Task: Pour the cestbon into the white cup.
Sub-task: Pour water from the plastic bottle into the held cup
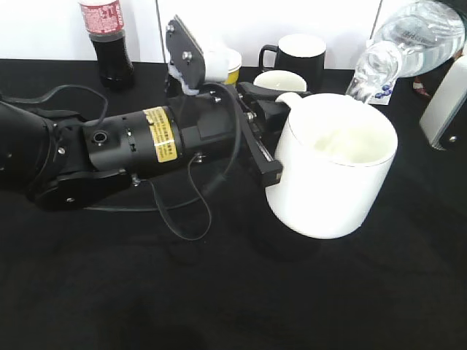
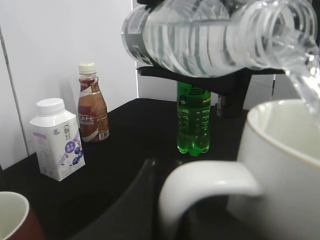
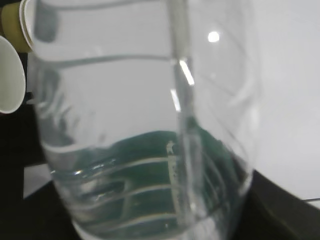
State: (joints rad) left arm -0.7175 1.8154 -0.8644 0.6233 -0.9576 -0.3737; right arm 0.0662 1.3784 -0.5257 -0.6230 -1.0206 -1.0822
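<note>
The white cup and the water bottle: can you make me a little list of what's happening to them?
white cup: lifted and tilted, held at its handle by the left gripper
cestbon: tipped over, mouth above the cup's rim
water: streaming out of the bottle's mouth into the cup
right gripper: holding the bottle; fingers hidden
nearby: green bottle, milk carton, cola bottle

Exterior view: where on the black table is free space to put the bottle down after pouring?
The front of the black table, below the left arm and the white cup, looks bare. The back edge is crowded: cola bottle, yellow cup, black mug. The cestbon is tilted over the cup.
</note>
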